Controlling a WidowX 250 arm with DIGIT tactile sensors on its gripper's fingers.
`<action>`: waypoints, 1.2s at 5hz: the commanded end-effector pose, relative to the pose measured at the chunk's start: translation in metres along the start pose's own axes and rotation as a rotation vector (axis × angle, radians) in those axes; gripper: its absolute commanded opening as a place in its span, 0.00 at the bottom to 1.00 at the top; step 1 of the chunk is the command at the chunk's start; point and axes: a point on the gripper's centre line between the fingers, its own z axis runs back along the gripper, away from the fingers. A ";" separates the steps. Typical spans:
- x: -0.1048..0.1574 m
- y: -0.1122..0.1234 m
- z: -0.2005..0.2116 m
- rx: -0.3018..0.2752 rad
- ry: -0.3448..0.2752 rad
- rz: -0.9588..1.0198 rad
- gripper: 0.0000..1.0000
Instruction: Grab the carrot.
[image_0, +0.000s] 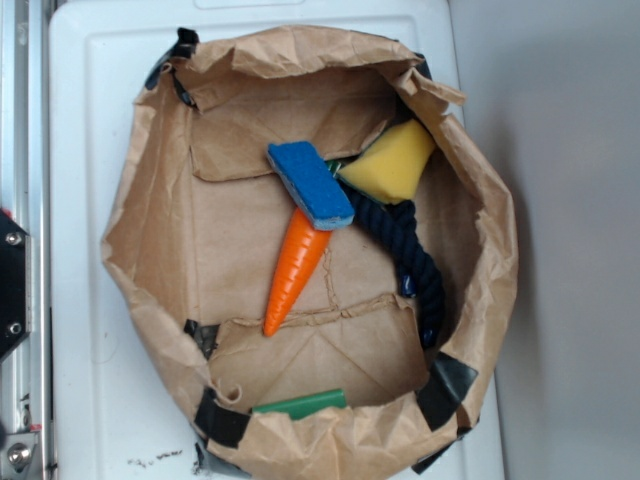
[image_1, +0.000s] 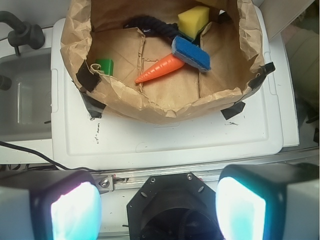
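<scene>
The carrot (image_0: 295, 270) is a ridged orange cone lying in a brown paper bag (image_0: 150, 220), its point toward the bag's near flap. Its thick end is tucked under a blue sponge (image_0: 310, 185). It also shows in the wrist view (image_1: 161, 69), far from the fingers. My gripper (image_1: 157, 210) is open and empty, its two pads (image_1: 75, 210) wide apart, well back from the bag above the robot's black base. The gripper is out of sight in the exterior view.
A yellow foam wedge (image_0: 392, 160) and a dark blue rope (image_0: 405, 250) lie to the right of the carrot. A green block (image_0: 300, 403) sits by the bag's near wall. The bag stands on a white lid (image_0: 80, 150).
</scene>
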 end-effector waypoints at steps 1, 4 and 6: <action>0.000 0.000 0.000 0.000 0.000 0.000 1.00; 0.039 -0.004 -0.020 0.036 -0.009 0.033 1.00; 0.039 -0.004 -0.020 0.036 -0.009 0.033 1.00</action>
